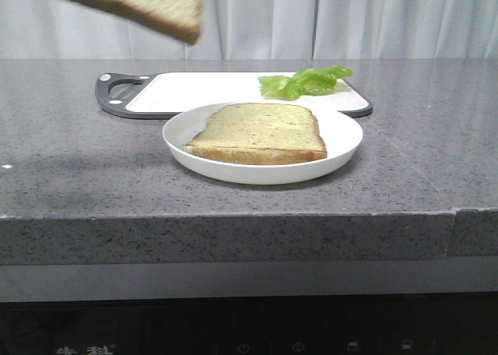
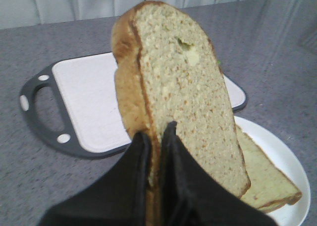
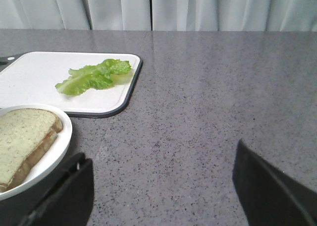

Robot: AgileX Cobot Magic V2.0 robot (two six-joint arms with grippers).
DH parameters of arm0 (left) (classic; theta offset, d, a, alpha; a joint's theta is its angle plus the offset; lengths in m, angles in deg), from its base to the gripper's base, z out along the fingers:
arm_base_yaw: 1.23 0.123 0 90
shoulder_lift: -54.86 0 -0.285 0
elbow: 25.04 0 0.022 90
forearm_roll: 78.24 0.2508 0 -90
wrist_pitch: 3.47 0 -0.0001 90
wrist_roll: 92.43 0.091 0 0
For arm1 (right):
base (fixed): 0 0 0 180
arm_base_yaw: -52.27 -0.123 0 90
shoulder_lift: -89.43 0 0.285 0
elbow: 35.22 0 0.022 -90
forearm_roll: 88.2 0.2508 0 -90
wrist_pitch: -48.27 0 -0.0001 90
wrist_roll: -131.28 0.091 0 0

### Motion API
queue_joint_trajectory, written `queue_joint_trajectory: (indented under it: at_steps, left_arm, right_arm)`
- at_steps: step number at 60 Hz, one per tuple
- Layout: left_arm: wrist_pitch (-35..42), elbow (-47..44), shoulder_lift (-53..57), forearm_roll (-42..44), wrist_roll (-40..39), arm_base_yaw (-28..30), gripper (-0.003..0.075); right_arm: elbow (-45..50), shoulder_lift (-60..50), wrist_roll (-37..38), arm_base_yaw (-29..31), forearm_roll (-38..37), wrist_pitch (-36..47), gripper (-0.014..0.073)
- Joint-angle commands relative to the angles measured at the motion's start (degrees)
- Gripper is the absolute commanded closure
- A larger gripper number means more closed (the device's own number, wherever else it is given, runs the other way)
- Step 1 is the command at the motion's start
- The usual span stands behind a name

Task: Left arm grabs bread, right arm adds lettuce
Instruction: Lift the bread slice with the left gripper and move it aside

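My left gripper [image 2: 157, 129] is shut on the thick bread slice [image 2: 183, 87] and holds it in the air above the table. In the front view the bread [image 1: 144, 5] hangs at the top left; the gripper itself is out of that view. The green lettuce leaf [image 1: 305, 82] lies on the right end of the white cutting board [image 1: 194, 90]; it also shows in the right wrist view [image 3: 93, 76]. My right gripper [image 3: 161, 174] is open and empty over bare countertop, to the right of the plate and nearer than the lettuce.
A white plate [image 1: 342, 149] in front of the board holds a second, thinner bread slice [image 1: 261, 133]. The board has a dark handle [image 1: 113, 94] at its left end. The grey stone counter ends at a front edge [image 1: 233, 215]. Curtains hang behind.
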Motion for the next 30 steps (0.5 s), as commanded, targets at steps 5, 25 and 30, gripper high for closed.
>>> queue_joint_trajectory:
  at_steps: [5, 25, 30]
  left_arm:
    - [5.99, -4.21, 8.14, 2.32, -0.15, 4.98, 0.0741]
    - [3.02, -9.86, 20.76, 5.17, -0.15, 14.24, 0.0741]
    - [3.02, -10.45, 23.04, 5.43, -0.15, 15.67, 0.0741]
  right_arm:
    - [-3.01, 5.42, -0.24, -0.09, -0.4, 4.69, 0.0003]
    - [-14.22, 26.38, -4.57, -1.31, -0.4, 5.33, 0.0003]
    - [-18.35, 32.99, -5.64, -2.7, -0.4, 6.51, 0.0003]
